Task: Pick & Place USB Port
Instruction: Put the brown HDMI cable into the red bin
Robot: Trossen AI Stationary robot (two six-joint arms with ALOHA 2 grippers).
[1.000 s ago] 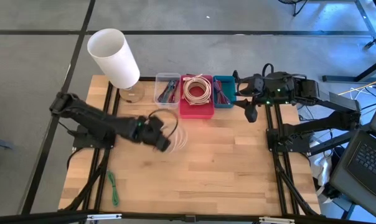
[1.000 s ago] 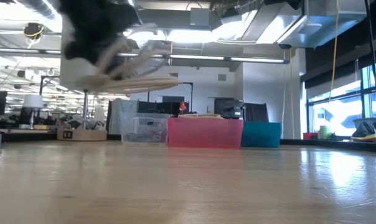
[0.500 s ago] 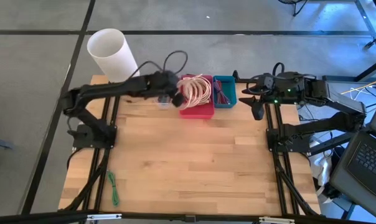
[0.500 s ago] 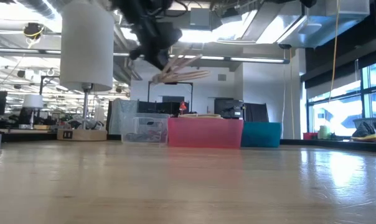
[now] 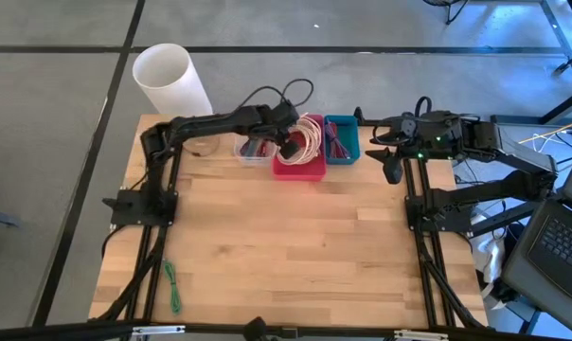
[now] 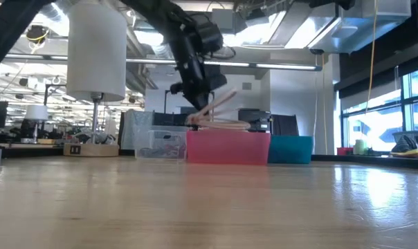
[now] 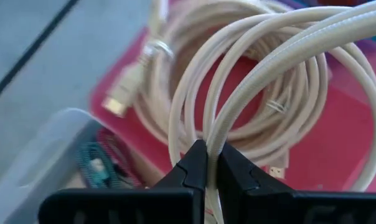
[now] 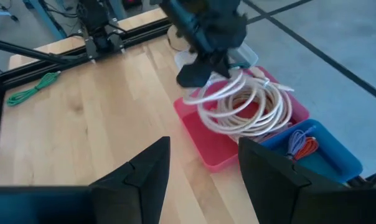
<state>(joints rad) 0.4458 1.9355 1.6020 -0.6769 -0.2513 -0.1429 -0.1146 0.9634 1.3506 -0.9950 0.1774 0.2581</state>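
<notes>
Light: bright, even; ceiling strip lamps [image 6: 278, 67] glow in the low view.
Glare: right-side windows [image 6: 375, 124] blow out.
Focus: pale wooden counter [image 6: 209, 221] foreground soft; left wrist close-up blurred.

3 bins [image 5: 298, 169] at table's [image 5: 295, 256] back edge — cylinder [image 5: 172, 87] left.

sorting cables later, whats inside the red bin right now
The red bin holds a coil of cream cable with a USB plug. The left gripper, fingers shut, holds a second cream coil over it. The bin floor beneath is mostly covered.
</notes>
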